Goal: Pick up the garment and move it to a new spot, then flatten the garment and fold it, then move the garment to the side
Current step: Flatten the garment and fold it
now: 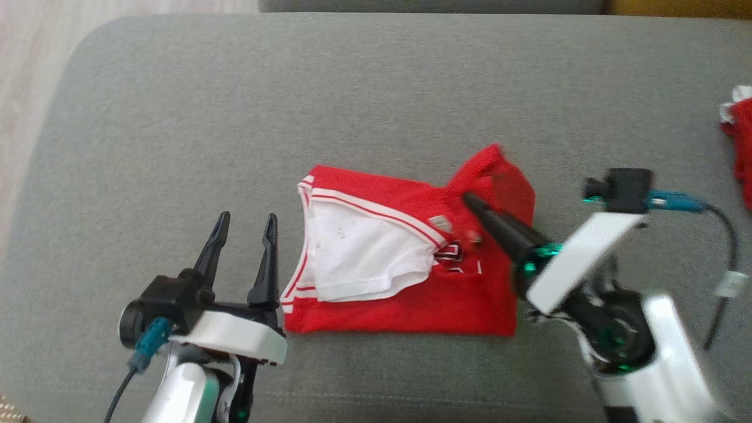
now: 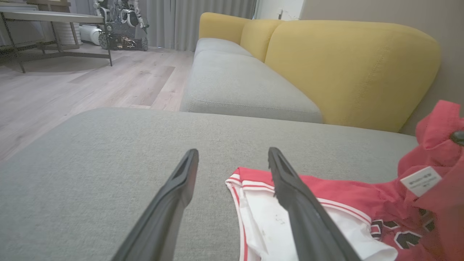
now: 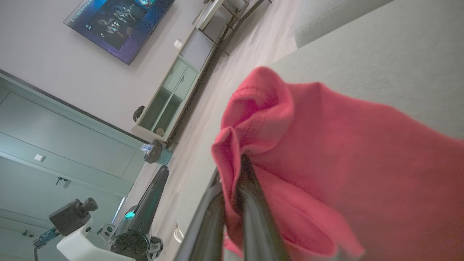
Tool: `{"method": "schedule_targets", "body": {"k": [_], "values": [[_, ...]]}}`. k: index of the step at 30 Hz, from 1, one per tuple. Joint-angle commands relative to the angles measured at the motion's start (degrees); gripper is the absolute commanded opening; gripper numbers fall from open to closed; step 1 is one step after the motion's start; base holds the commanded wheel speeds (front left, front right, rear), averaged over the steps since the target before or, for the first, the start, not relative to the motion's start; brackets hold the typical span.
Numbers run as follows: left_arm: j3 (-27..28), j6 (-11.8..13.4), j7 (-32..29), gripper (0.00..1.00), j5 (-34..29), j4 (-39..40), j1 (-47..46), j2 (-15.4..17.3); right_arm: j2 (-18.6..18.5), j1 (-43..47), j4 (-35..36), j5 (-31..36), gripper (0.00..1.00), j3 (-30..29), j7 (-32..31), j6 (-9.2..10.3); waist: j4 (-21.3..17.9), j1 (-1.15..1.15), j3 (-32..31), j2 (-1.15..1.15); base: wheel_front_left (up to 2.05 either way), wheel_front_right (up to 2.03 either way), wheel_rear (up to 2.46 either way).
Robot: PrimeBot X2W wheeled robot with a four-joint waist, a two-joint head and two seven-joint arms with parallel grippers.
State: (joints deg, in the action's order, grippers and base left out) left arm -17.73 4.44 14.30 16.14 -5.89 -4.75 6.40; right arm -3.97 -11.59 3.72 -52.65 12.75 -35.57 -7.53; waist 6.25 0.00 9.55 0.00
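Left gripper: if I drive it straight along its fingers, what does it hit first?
Probably the bare grey cushion: the open left gripper points along it, just left of the red garment. Its right finger may graze the garment's trimmed edge; depth is unclear.

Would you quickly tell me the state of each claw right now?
Left claw: open, holding nothing.
Right claw: closed on a raised fold of the red garment.

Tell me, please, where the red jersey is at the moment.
In the head view the red jersey lies near the middle of the grey sofa cushion, right of the open left gripper, its far right corner pinched by the right gripper.
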Motion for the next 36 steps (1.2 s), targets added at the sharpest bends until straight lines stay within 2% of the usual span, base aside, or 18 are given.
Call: {"method": "schedule_targets", "body": {"k": [1, 11, 12, 18, 19, 20, 21, 29, 36], "values": [[1.76, -0.27, 0.7, 1.0, -0.81, 1.51, -1.53, -0.1, 0.91, -3.41, 0.2, -1.23, 0.0, 3.33, 1.45, 0.04, 1.39, 0.0, 0.44, 0.0, 0.0, 0.0, 0.0], [1.35, -0.55, 0.7, 1.0, -1.0, 1.5, -2.79, -0.8, 1.08, -13.98, -14.63, -9.23, 0.0, 21.26, 17.3, 0.04, 4.66, 0.0, 3.57, 0.0, 0.0, 0.0, 0.0], [1.35, -0.55, 0.7, 1.0, -1.0, 1.5, -2.79, -0.8, 1.08, -13.98, -14.63, -9.23, 0.0, 21.26, 17.3, 0.04, 4.66, 0.0, 3.57, 0.0, 0.0, 0.0, 0.0], [1.0, -0.79, 0.7, 1.0, -1.34, 1.29, -4.25, -1.56, 1.08, -19.91, -24.54, -10.29, 0.0, 29.07, 24.66, 0.04, 5.59, 0.0, 5.35, 0.0, 0.0, 0.0, 0.0], [1.0, -0.8, 0.7, 1.0, -1.37, 1.22, -4.37, -1.68, 1.09, -20.41, -25.78, -11.01, 0.12, 29.99, 25.45, 0.04, 5.62, 0.0, 5.49, 0.0, 0.0, 0.0, 0.0], [1.04, -0.8, 0.7, 1.0, -1.4, 1.17, -4.45, -1.77, 1.09, -20.97, -26.8, -11.5, 0.81, 30.9, 26.16, 0.04, 5.59, 0.0, 5.63, 0.0, 0.0, 0.0, 0.0], [1.11, -0.79, 0.7, 1.0, -1.44, 1.12, -4.49, -1.85, 1.09, -21.62, -27.68, -11.57, 1.0, 31.7, 27.08, 0.04, 5.5, 0.0, 5.73, 0.0, 0.0, 0.0, 0.0], [2.13, -1.07, 0.7, 1.0, -1.95, 0.63, -4.21, -1.96, 0.54, -24.86, -27.48, -11.24, 1.0, 35.64, 34.36, 0.04, 3.35, 0.0, 5.25, 0.0, 0.0, 0.0, 0.0], [2.95, -1.04, 0.7, 1.0, -2.45, 0.61, -3.58, -1.77, -6.29, -24.45, -23.34, -6.25, 1.0, 32.36, 44.72, 0.04, 1.04, 0.0, 4.02, 0.0, 0.0, 0.0, 0.0]]}}
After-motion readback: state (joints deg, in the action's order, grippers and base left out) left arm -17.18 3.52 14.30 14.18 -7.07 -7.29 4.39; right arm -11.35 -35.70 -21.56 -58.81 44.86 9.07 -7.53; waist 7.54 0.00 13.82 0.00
